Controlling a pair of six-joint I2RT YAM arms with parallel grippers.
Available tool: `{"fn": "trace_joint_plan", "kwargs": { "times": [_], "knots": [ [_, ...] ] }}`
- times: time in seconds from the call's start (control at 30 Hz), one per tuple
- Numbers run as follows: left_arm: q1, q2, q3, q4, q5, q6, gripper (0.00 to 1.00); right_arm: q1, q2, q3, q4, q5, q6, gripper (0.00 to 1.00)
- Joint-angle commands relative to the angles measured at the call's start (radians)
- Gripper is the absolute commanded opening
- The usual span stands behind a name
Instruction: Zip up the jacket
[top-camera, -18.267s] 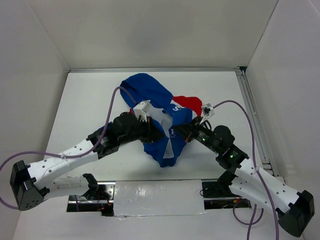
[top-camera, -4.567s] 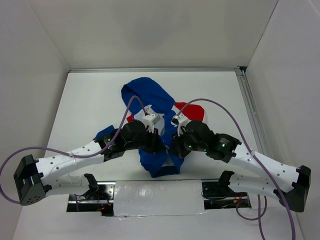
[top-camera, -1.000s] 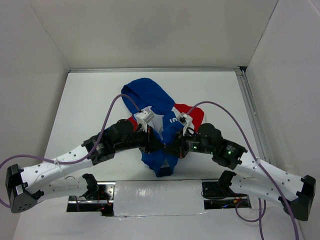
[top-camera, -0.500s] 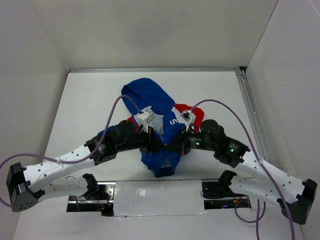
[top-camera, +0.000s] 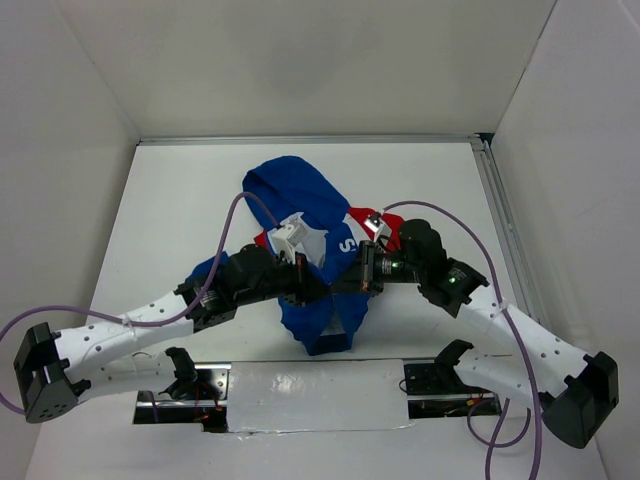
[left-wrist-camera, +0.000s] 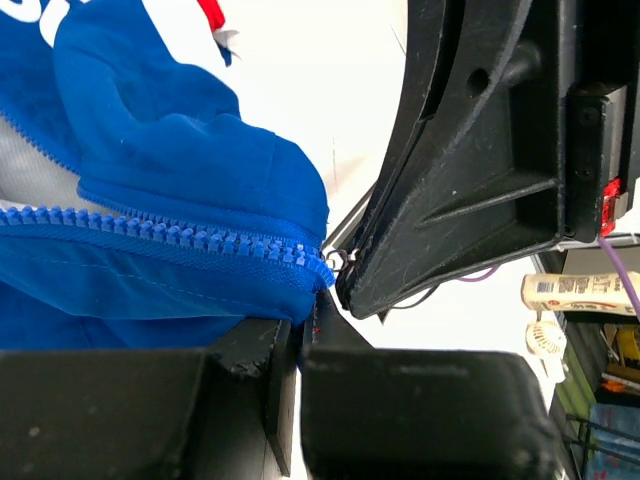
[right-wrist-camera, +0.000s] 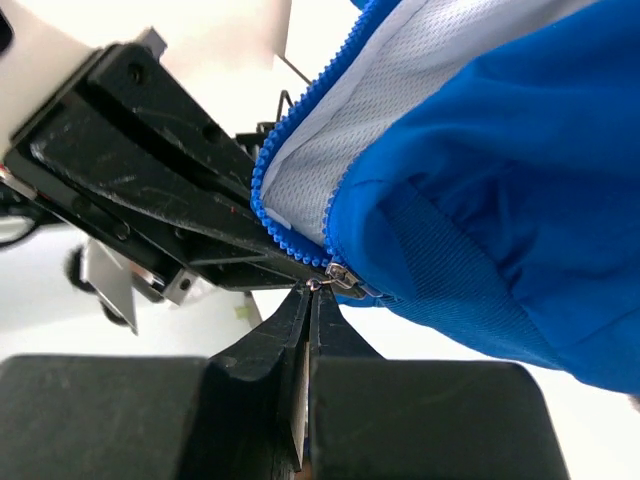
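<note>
White walls close in a white tabletop (top-camera: 170, 200). The jacket (top-camera: 300, 185) lies crumpled near its middle, with the hood toward the far wall and the lower hem toward the arm bases. Both arms reach inward and meet over the lower front of the garment.

The left fingers (left-wrist-camera: 297, 335) stand almost closed, with only a thin slit between them. They seem to pinch the hem just beside the bottom end of the zipper (left-wrist-camera: 170, 238). The right fingers (right-wrist-camera: 308, 305) are fully closed, and their tips meet the small metal pull (right-wrist-camera: 316, 285) of the slider (right-wrist-camera: 345, 275); I judge that they hold it. The slider sits at the low end of the teeth and white mesh lining shows beside them, so the closing seems hardly begun.

To do this step well, the left side should hold the hem fixed and taut. The right side should draw the pull along the line of the teeth toward the collar, not sideways. Loose lining could catch in the slider, and so thin a pull may slip out under a sudden tug.
</note>
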Motion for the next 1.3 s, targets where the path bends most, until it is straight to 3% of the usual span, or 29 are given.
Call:
{"fn": "trace_joint_plan", "kwargs": {
  "times": [0.0, 0.07, 0.3, 0.5, 0.67, 0.73, 1.0, 1.13, 1.27],
  "knots": [
    [-0.024, 0.024, -0.042, -0.081, 0.089, -0.01, 0.0, -0.037, -0.03, 0.07, 0.208, 0.071, 0.083, 0.0],
    [-0.033, 0.028, -0.046, -0.078, 0.095, -0.008, 0.0, -0.039, -0.038, 0.098, 0.142, 0.113, 0.084, 0.0],
    [-0.064, 0.08, -0.023, -0.091, 0.13, -0.003, 0.0, -0.04, -0.078, 0.028, 0.23, 0.292, 0.18, 0.0],
    [-0.073, 0.098, 0.062, -0.204, 0.031, 0.02, 0.0, -0.039, -0.131, 0.052, 0.134, 0.342, 0.14, 0.0],
    [-0.082, 0.077, 0.066, -0.143, 0.109, 0.072, 0.0, -0.081, -0.181, 0.05, 0.178, 0.339, 0.152, 0.0],
    [-0.084, 0.086, 0.104, -0.205, 0.071, 0.058, 0.0, -0.081, -0.168, 0.081, 0.152, 0.316, 0.14, 0.0],
    [-0.084, 0.048, 0.234, -0.324, -0.144, 0.134, 0.5, -0.075, -0.168, -0.006, 0.089, 0.181, 0.14, 0.0],
    [-0.084, 0.031, 0.26, -0.357, -0.169, 0.168, 0.6, -0.077, -0.176, -0.003, 0.062, 0.155, 0.131, 0.0],
    [-0.082, 0.017, 0.253, -0.361, -0.152, 0.176, 0.76, -0.078, -0.173, 0.0, 0.046, 0.136, 0.127, 0.0]
  ]
}}
